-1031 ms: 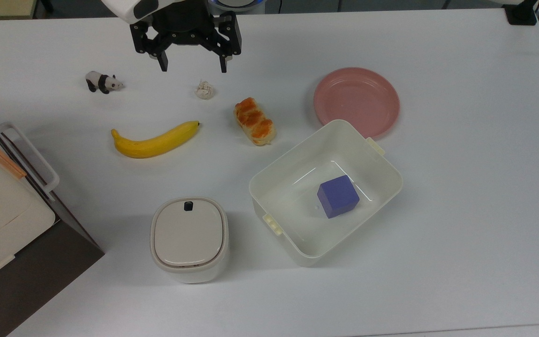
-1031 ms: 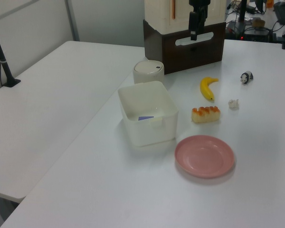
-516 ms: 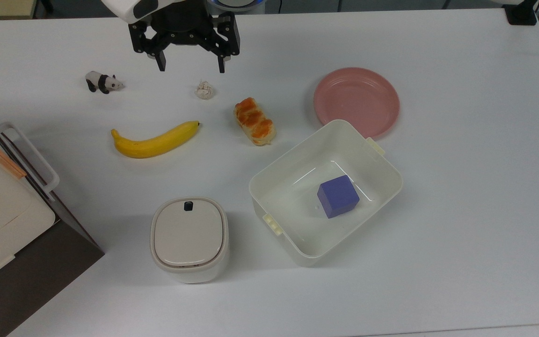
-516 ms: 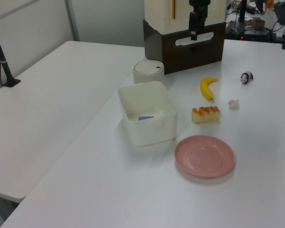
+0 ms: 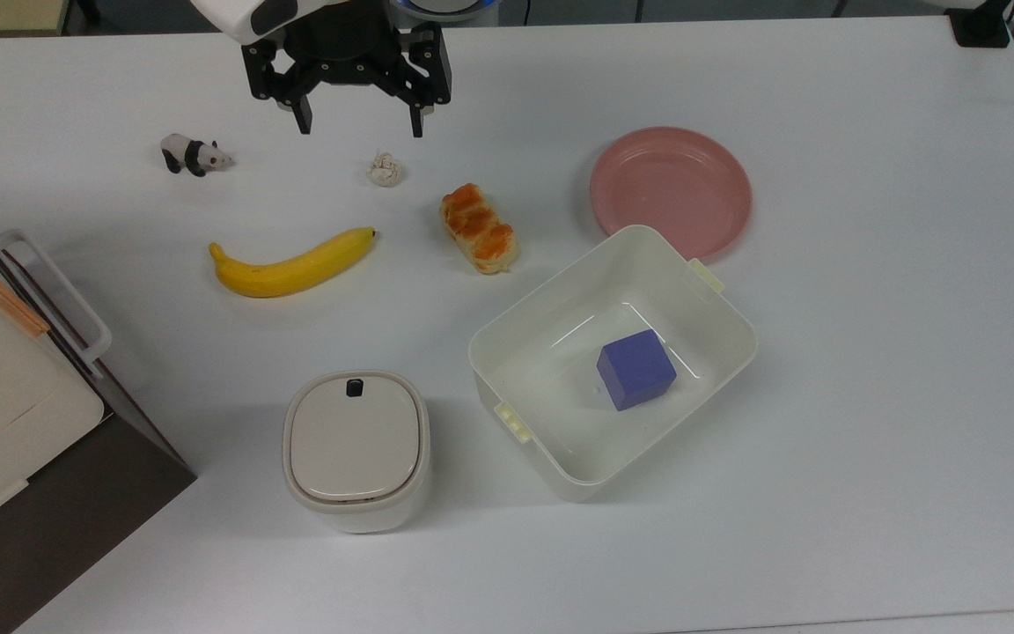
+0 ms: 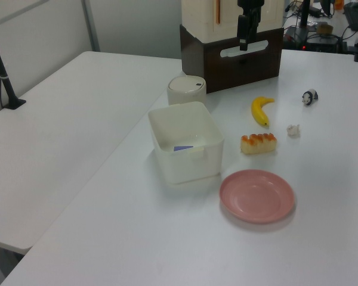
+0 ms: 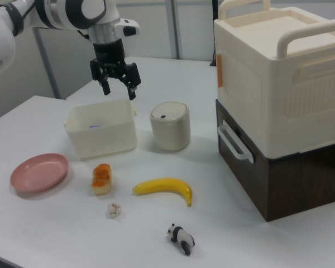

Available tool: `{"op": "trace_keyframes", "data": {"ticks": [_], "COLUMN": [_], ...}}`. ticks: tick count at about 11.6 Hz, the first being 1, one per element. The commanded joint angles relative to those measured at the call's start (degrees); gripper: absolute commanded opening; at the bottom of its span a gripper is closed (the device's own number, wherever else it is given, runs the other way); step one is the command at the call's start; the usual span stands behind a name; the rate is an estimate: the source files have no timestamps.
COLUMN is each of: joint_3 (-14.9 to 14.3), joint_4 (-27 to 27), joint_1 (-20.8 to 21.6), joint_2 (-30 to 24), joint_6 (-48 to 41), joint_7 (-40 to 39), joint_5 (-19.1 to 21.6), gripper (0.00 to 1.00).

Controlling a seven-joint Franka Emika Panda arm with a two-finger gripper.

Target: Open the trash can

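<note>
The trash can point(image 5: 356, 449) is a small cream-white bin with a beige lid lying flat and shut; a black button point(image 5: 354, 387) sits at the lid's far edge. It stands near the table's front in the top view, and it also shows as the trash can point(image 6: 187, 89) and the trash can point(image 7: 170, 127). My gripper point(image 5: 360, 129) hangs open and empty over the table's far edge in the top view, well away from the bin. In the right view my gripper point(image 7: 120, 92) is up in the air above and behind the white tub.
A white tub point(image 5: 740, 330) holding a blue cube point(image 5: 636, 369) stands right of the bin in the top view. A banana point(image 5: 292, 263), bread point(image 5: 479, 229), paper ball point(image 5: 385, 169), toy panda point(image 5: 194, 156) and pink plate point(image 5: 671, 189) lie about. Stacked boxes point(image 7: 279, 100) rise beside the bin.
My gripper has not moved in the top view, staying open. The bin and the other objects have not moved.
</note>
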Motion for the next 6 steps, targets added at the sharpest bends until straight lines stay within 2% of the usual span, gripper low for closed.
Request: {"op": "trace_keyframes", "data": {"ticks": [1, 6], "joint_3": [-0.89, -0.89], "joint_4": [0.79, 0.79], "joint_1": [0.85, 0.85], "joint_2": [0.05, 0.22], "joint_6": [-1.68, -1.59], "joint_7": [-0.82, -0.73], "joint_5": [-0.07, -0.34], "gripper": [1.00, 1.00]}}
